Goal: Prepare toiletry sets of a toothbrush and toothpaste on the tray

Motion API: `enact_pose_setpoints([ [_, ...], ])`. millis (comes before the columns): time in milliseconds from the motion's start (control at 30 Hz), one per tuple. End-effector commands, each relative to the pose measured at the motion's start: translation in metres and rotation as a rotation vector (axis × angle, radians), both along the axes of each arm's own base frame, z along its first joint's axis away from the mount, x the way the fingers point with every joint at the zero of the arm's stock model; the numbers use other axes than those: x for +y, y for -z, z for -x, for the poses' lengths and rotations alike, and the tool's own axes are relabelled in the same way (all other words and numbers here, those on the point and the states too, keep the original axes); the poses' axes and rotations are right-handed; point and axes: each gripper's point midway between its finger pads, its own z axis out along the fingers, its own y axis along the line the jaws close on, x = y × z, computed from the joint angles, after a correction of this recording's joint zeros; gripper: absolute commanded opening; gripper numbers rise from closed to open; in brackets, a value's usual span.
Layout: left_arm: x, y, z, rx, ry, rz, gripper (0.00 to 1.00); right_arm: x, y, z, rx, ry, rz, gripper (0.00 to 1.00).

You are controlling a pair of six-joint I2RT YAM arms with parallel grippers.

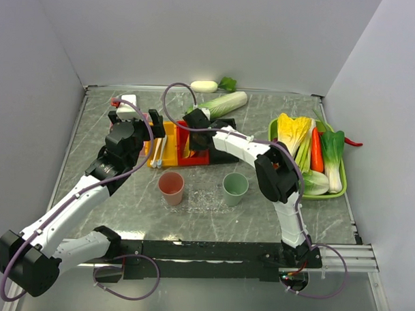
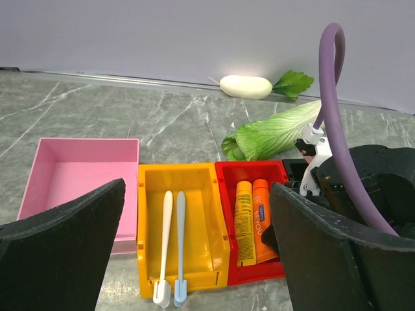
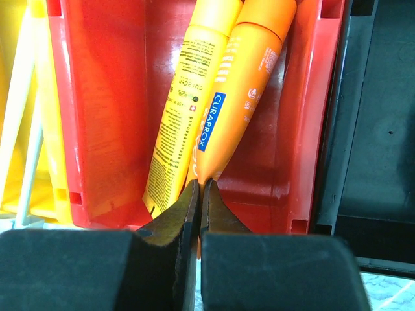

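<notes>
Well, your right claw is pressed together at the tail of the orange tube; whether it pinches that tail, you cannot tell. The tube lies beside the yellow tube in the red bin. Your left claw is spread wide near the brushes in the yellow bin. The tray sits behind two cups.

Plain pale grey walls enclose three sides. The tabletop is grey-green marble-patterned with white veins, glossy and evenly lit. A metal rail borders the near edge.
</notes>
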Motion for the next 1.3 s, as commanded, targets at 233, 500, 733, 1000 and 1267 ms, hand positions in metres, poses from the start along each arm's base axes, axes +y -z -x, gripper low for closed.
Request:
enact_pose_setpoints([
  [233,-0.009,-0.02,-0.001,-0.06,0.052,0.02,0.97,0.003,-0.088,0.002,-0.139,-0.044,-0.15,0.0],
  [500,-0.013,-0.034,0.008,-0.116,0.107,0.009,0.97,-0.011,-0.137,0.016,-0.203,-0.119,-0.208,0.0],
  [733,-0.035,-0.047,0.025,-0.192,0.279,-0.032,0.97,-0.028,-0.161,0.045,-0.184,-0.235,-0.272,0.0],
  [1000,-0.102,-0.048,0.08,-0.286,0.794,-0.159,0.97,-0.074,-0.182,0.109,-0.093,-0.4,-0.292,0.0],
  [1267,-0.134,-0.038,0.147,-0.377,1.175,-0.234,0.97,-0.096,-0.204,0.198,0.013,-0.622,-0.398,0.0],
])
